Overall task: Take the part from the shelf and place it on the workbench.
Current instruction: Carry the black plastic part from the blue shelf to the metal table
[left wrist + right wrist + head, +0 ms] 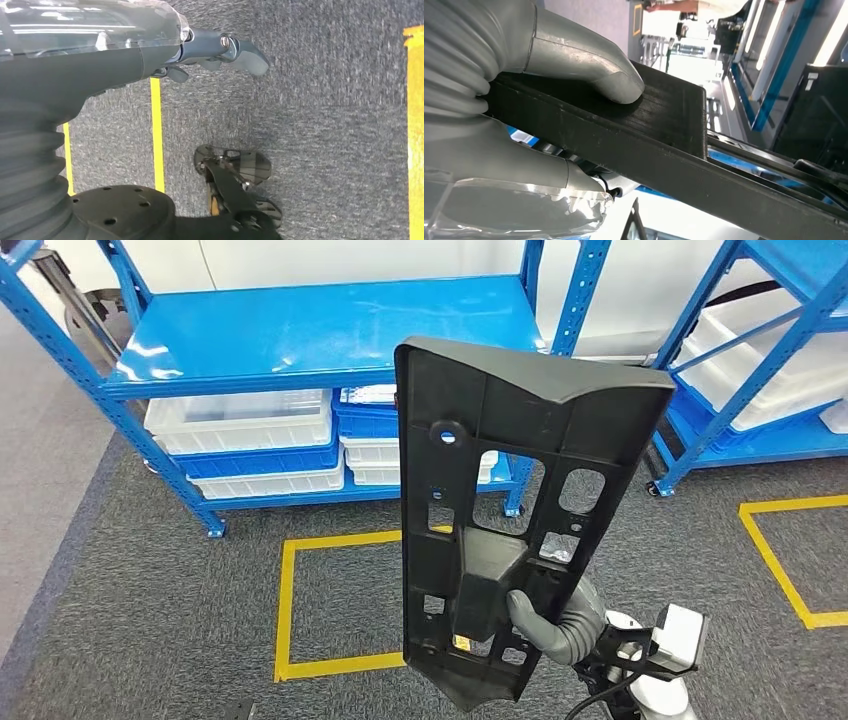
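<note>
A large black plastic panel [520, 490] with several cut-outs stands upright in front of me, held up in mid-air. My right hand [555, 625] grips it low down, at the raised box-shaped boss; the thumb [589, 65] presses on that black boss [659, 120] in the right wrist view. The panel hides part of the blue shelf [320, 330] behind it, whose top board is bare. My left hand [220, 52] hangs over the grey carpet with its fingers loosely curled and nothing in them.
Blue racking holds white and blue bins [250, 430] on its lower levels. A second blue rack [760, 350] with white bins stands at the right. Yellow tape squares [290, 600] mark the grey carpet.
</note>
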Motion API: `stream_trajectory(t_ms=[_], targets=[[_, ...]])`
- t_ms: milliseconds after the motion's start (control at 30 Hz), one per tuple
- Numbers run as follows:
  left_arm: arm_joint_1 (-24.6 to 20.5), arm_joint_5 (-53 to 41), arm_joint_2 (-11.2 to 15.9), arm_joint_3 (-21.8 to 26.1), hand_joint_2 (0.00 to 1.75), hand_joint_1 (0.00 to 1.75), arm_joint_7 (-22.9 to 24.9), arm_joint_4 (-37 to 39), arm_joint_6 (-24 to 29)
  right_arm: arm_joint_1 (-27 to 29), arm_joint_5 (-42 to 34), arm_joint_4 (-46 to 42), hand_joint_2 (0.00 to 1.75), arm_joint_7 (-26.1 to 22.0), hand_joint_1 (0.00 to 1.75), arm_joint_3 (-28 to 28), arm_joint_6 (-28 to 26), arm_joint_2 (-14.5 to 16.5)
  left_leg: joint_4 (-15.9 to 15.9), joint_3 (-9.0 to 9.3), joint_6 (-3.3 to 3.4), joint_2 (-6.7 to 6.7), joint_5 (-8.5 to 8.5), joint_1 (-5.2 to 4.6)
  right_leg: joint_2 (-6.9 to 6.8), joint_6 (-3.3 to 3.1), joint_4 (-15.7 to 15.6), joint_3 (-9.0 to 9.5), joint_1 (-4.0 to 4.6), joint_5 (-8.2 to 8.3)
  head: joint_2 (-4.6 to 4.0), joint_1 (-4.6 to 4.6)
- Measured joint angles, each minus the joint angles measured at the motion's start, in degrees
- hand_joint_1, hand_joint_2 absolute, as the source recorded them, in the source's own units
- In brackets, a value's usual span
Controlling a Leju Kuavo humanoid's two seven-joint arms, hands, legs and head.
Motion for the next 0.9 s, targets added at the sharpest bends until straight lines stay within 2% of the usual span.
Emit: stream_trajectory(t_ms=[33,67,100,167,200,233,300,367,433,467,500,533,567,600,667,700,733,800,833,900], targets=[[0.02,-0.05,0.00,0.00,1.75,0.00,0.02,0.00,0.01,0.04,0.01,0.00,1.75,-0.02,1.75,-0.01,0.03,0.00,0.06,-0.11,0.02,-0.07,0.77,0.02,0.69,0.01,0.07,0.01,0.00,0.00,0.00,0.00],[0.00,-0.09,0.00,0.00,1.75,0.00,0.02,0.00,0.01,0.07,0.01,0.00,1.75,-0.04,1.75,-0.02,0.05,0.00,-2.26,0.90,0.09,-0.23,2.58,0.06,1.42,0.08,0.17,0.06,-0.01,-0.03,0.00,0.00],[-0.02,-0.13,0.01,0.00,1.75,0.00,0.02,0.00,0.02,0.07,0.01,0.00,1.75,-0.07,1.75,-0.04,0.05,0.01,-6.22,2.67,0.21,-0.83,4.91,0.14,2.14,0.20,0.32,0.11,-0.04,-0.10,0.00,0.00],[-0.03,-0.19,0.05,-0.01,1.75,0.00,0.03,0.00,0.07,0.06,0.01,-0.01,1.75,-0.16,1.75,-0.13,0.04,0.02,-13.30,5.86,0.50,-3.18,7.63,0.36,3.49,0.74,0.75,-0.13,0.01,-0.22,0.00,0.01],[-0.02,-0.20,0.07,-0.02,1.75,0.00,0.04,0.00,0.11,0.09,0.00,-0.01,1.75,-0.22,1.75,-0.19,0.02,0.02,-15.07,6.60,0.64,-4.05,7.96,0.41,4.06,1.11,0.93,-0.40,-0.04,-0.20,0.00,0.01],[-0.01,-0.21,0.09,-0.02,1.75,0.00,0.06,0.00,0.17,0.19,-0.02,-0.02,1.75,-0.28,1.75,-0.28,-0.03,0.02,-15.52,6.77,0.83,-4.38,7.73,0.37,4.62,1.54,0.97,-0.70,-0.09,-0.07,0.00,0.01],[-0.05,-0.20,0.06,-0.02,1.75,0.00,0.08,0.00,0.27,0.58,-0.10,-0.07,1.75,-0.43,1.75,-0.58,-0.27,0.02,-15.89,6.80,1.42,-3.39,7.99,0.37,5.36,2.29,0.98,-1.07,-0.33,0.10,0.00,0.01],[-0.09,-0.24,0.02,-0.03,1.75,0.00,0.09,0.00,0.29,0.91,-0.22,-0.28,1.75,-0.60,1.75,-1.10,-0.57,0.01,-16.37,6.93,2.12,-2.14,8.33,0.48,3.35,2.85,3.16,-2.20,-0.23,-1.30,0.00,0.02],[0.13,-0.35,0.00,-0.06,1.75,0.00,0.17,0.00,0.25,1.09,-0.29,-0.49,1.75,-0.72,1.75,-1.58,-0.72,0.02,-16.55,6.97,2.56,-0.70,8.38,0.36,0.25,3.26,9.85,-5.45,-0.17,-4.77,0.00,0.03],[0.31,-0.41,0.00,-0.08,1.75,0.00,0.22,0.00,0.23,1.25,-0.30,-0.52,1.75,-0.73,1.75,-1.72,-0.73,0.02,-16.54,6.95,2.69,0.07,8.33,0.25,-0.47,3.41,13.77,-7.36,-0.26,-6.36,0.00,0.03],[0.46,-0.48,0.00,-0.09,1.75,0.00,0.26,0.00,0.22,1.49,-0.30,-0.52,1.75,-0.72,1.75,-1.81,-0.73,0.02,-16.53,6.95,2.76,0.82,8.27,0.18,-0.85,3.52,16.61,-8.73,-0.34,-7.16,0.00,0.04],[0.53,-0.58,0.00,-0.10,1.75,0.00,0.28,0.00,0.21,1.73,-0.30,-0.52,1.75,-0.69,1.75,-1.86,-0.72,0.02,-16.52,6.98,2.80,1.55,8.19,0.12,-1.07,3.57,17.34,-9.05,-0.40,-6.84,0.00,0.04],[0.55,-0.67,-0.01,-0.13,1.75,0.00,0.28,0.00,0.20,1.90,-0.30,-0.53,1.75,-0.67,1.75,-1.93,-0.71,0.02,-16.51,7.05,2.78,2.22,8.11,0.09,-1.35,3.50,15.60,-8.10,-0.41,-5.47,0.00,0.04],[0.53,-0.75,-0.01,-0.15,1.75,0.00,0.28,0.00,0.18,2.01,-0.30,-0.58,1.75,-0.66,1.75,-2.03,-0.70,0.01,-16.51,7.17,2.72,2.83,8.01,0.04,-1.97,3.28,11.94,-6.15,-0.35,-3.51,0.00,0.04],[0.52,-0.81,-0.09,-0.20,1.75,0.00,0.28,0.00,0.15,1.98,-0.32,-0.85,1.75,-0.66,1.75,-2.24,-0.69,0.01,-16.49,7.42,2.38,3.91,7.74,-0.21,-4.52,2.43,3.95,-2.00,0.23,-0.74,0.00,0.04],[0.53,-0.82,-0.12,-0.20,1.75,0.00,0.30,0.00,0.15,1.95,-0.34,-1.03,1.75,-0.66,1.75,-2.31,-0.69,0.01,-16.47,7.52,2.14,4.44,7.60,-0.37,-5.39,1.98,1.70,-0.92,0.56,-0.25,0.00,0.03],[0.53,-0.83,-0.15,-0.20,1.75,0.00,0.32,0.00,0.11,1.96,-0.38,-1.17,1.75,-0.64,1.75,-2.35,-0.69,0.02,-16.49,7.61,1.88,5.01,7.48,-0.50,-5.73,1.61,0.79,-0.59,0.85,-0.28,0.00,0.03],[0.48,-0.90,-0.23,-0.22,1.75,0.00,0.36,0.00,-0.03,2.17,-0.47,-1.33,1.75,-0.43,1.75,-2.40,-0.64,0.01,-16.51,7.78,1.34,6.06,7.17,-0.60,-4.48,1.04,0.51,-0.68,0.78,-0.08,0.00,0.02],[0.44,-0.95,-0.27,-0.24,1.75,0.00,0.33,0.00,-0.12,2.35,-0.59,-1.45,1.75,-0.28,1.75,-2.46,-0.61,0.00,-16.10,7.76,1.07,5.64,6.68,-0.54,-3.88,0.74,0.24,-0.60,0.60,0.08,0.00,0.02],[0.49,-0.94,-0.31,-0.28,1.75,0.00,0.21,0.00,-0.15,2.76,-0.97,-1.86,1.75,-0.05,1.75,-2.58,-0.54,0.00,-12.34,6.37,0.61,3.08,4.05,-0.35,-2.68,0.14,-0.24,-0.40,0.15,0.42,0.00,0.00]])
